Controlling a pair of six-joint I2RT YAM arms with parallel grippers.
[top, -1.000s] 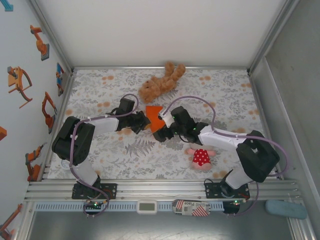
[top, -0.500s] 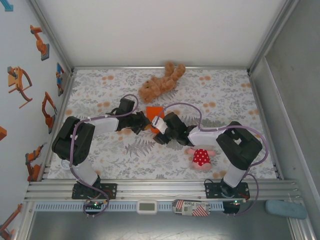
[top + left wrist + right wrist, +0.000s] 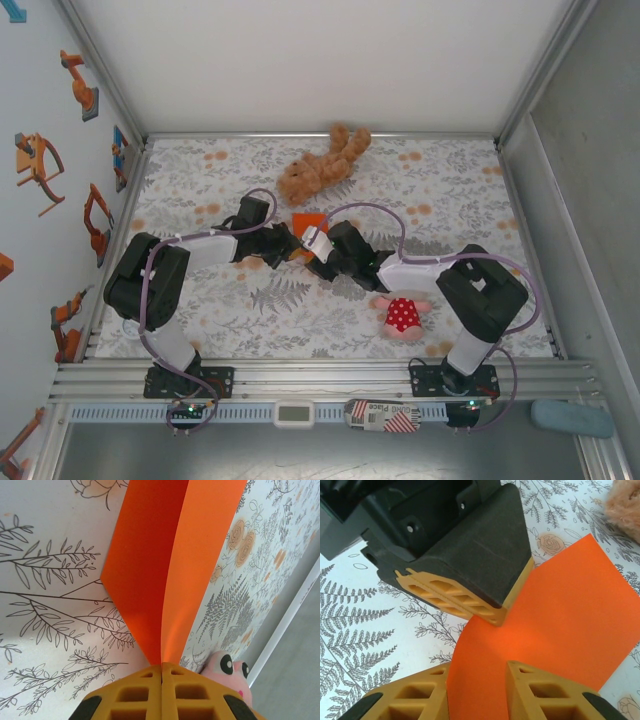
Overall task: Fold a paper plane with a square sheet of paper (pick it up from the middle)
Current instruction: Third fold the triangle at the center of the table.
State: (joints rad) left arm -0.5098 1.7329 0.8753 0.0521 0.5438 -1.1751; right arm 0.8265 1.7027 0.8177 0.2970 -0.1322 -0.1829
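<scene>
The square sheet of paper (image 3: 308, 221) is bright orange and lifted off the table's middle. My left gripper (image 3: 288, 245) is shut on one edge of it. In the left wrist view the yellow pads (image 3: 142, 692) meet on the paper (image 3: 165, 555), which bends into a V with a centre crease. My right gripper (image 3: 477, 670) comes at the sheet (image 3: 560, 610) from the other side. Its jaws stand apart with the curved paper filling the gap. The left gripper's pads (image 3: 455, 605) show just beyond. The paper plane is not folded yet.
A brown plush bear (image 3: 322, 166) lies just behind the paper, and its fur (image 3: 625, 500) shows in the right wrist view. A pink doll in a red dress (image 3: 402, 313) lies under the right forearm; its face (image 3: 231, 672) is well away from the left gripper. The floral table cover (image 3: 200, 300) spreads to the left.
The right arm has swung left toward the left gripper and brought its jaws around the paper while narrowing them. The left gripper has kept still, holding the sheet.
</scene>
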